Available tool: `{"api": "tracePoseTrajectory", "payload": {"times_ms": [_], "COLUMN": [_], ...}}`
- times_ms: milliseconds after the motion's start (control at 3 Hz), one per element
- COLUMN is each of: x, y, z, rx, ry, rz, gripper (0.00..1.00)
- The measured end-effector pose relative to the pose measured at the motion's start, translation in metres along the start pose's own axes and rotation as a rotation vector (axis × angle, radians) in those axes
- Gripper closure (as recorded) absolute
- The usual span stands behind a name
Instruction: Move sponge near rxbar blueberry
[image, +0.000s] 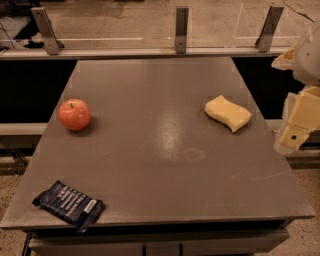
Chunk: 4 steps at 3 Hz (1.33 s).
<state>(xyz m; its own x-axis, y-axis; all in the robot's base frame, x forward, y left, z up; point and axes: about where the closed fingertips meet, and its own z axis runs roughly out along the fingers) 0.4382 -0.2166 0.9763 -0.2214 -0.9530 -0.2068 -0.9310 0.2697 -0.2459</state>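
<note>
The pale yellow sponge (228, 113) lies on the right side of the grey table (165, 150), near the right edge. The dark navy rxbar blueberry wrapper (69, 204) lies at the front left corner of the table, far from the sponge. My gripper (296, 131) hangs at the right edge of the view, just off the table's right side, to the right of the sponge and a little nearer than it, not touching it.
A red apple (75, 114) stands on the left side of the table. A glass barrier with metal posts (181, 30) runs along the table's far edge.
</note>
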Motion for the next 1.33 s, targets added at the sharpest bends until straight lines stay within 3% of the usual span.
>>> {"api": "tracePoseTrajectory", "payload": {"times_ms": [333, 667, 1333], "x": [0.0, -0.004, 0.001], "y": [0.0, -0.024, -0.103], "z": [0.0, 0.014, 0.09], "rx": [0.0, 0.018, 0.081], "ry": [0.0, -0.03, -0.179], "rz": [0.0, 0.068, 0.339], "gripper": [0.0, 0.0, 0.0]}}
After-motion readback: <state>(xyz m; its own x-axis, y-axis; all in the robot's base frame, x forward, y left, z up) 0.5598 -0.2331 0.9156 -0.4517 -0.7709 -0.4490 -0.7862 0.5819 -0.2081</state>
